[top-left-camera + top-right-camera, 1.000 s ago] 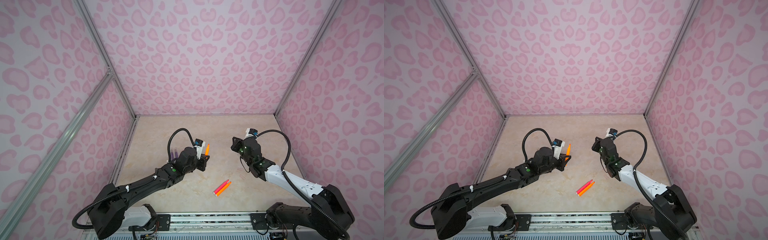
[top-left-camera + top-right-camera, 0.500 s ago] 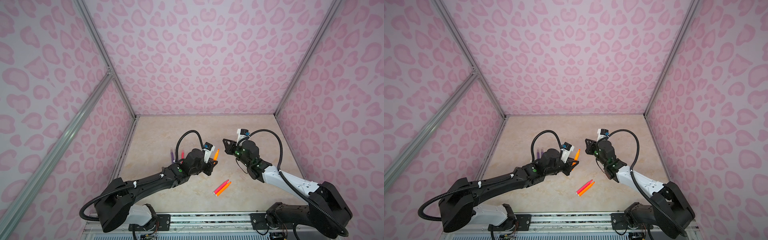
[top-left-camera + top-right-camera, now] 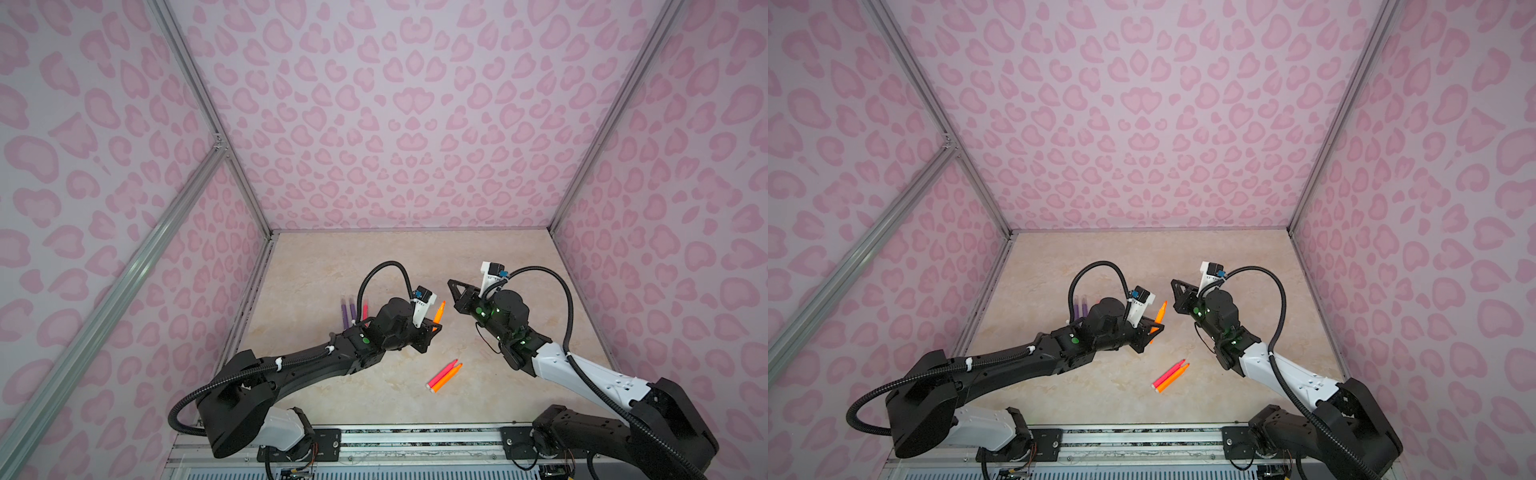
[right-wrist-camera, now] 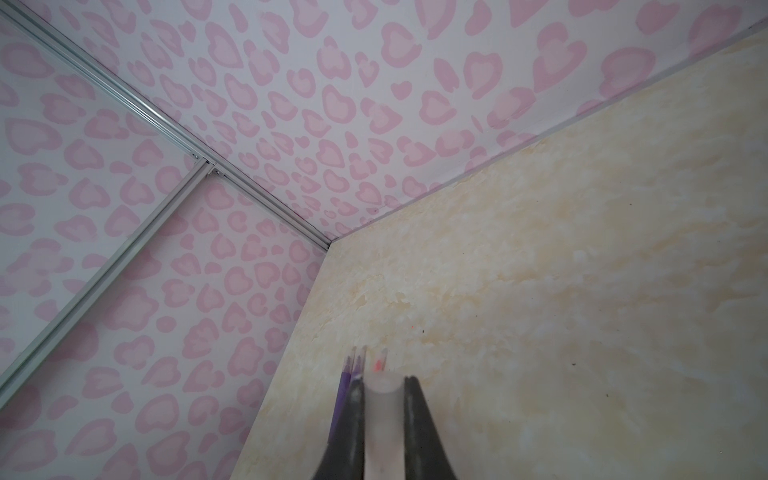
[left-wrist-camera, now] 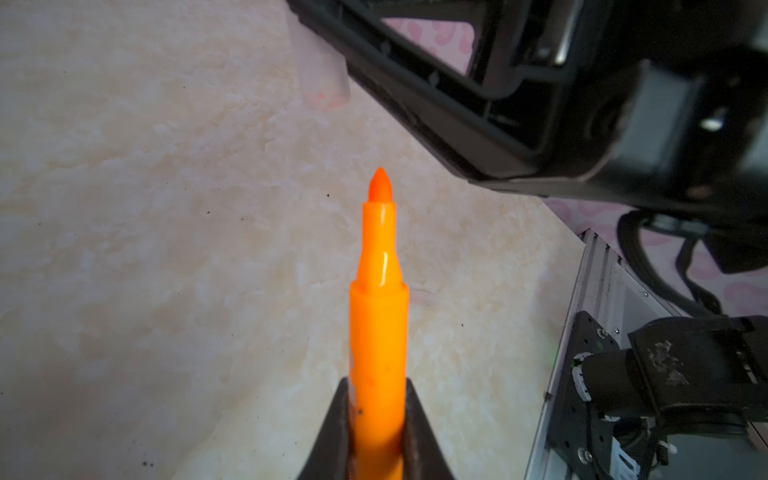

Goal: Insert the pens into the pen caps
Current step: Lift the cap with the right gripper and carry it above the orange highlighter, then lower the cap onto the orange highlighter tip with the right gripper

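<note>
Pink heart-print walls (image 3: 415, 124) are enclosing the beige marbled tabletop (image 3: 415, 257). We are seeing two purple marker pens (image 3: 348, 313) and a pink-red marker pen (image 3: 365, 309) lying at the left. Our left gripper (image 5: 377, 386) is clenching an orange marker pen (image 5: 378, 316). A loose pink-red and orange pair (image 3: 442, 372) is lying closer to our base. Our right gripper (image 4: 384, 386) is pinching a clear plastic tube cap (image 4: 384, 415), apart from the pen tip.

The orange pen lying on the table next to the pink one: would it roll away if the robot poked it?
Probably a little. The loose orange pen looks round and smooth, so a sideways poke would likely roll it, though the pink pen lying against it might block that side. It seems stiff plastic and small, so probably light and easy to scoot.
</note>
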Robot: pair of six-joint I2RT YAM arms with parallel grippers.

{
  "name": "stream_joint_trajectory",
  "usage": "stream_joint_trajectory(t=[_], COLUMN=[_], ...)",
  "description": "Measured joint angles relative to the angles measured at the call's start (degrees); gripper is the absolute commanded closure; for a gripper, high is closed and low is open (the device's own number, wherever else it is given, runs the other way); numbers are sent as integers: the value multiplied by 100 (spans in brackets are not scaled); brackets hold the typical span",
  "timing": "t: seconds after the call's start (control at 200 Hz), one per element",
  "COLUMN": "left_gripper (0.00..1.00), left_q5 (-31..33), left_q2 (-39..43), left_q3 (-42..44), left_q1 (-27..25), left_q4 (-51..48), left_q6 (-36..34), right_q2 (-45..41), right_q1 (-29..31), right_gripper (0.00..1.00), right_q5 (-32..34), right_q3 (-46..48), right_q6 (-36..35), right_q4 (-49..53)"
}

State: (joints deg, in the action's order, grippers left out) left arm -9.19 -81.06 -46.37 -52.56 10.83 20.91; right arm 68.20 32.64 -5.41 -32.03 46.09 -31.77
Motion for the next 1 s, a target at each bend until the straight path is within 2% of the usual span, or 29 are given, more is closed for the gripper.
stream_joint_trajectory(t=[0.325, 1.0], left_gripper=[97, 97], left_q5=[85, 474], left_q2=[-92, -120], left_q3=[-98, -168], left_q1=[0, 0], left_q4=[-26, -243], left_q6=[2, 4], right_q2=[4, 22], right_q1=[282, 555], right_gripper=[97, 97], right_q5=[-122, 153], right_q3=[0, 0], right_q6=[83, 81], right_q4=[-157, -155])
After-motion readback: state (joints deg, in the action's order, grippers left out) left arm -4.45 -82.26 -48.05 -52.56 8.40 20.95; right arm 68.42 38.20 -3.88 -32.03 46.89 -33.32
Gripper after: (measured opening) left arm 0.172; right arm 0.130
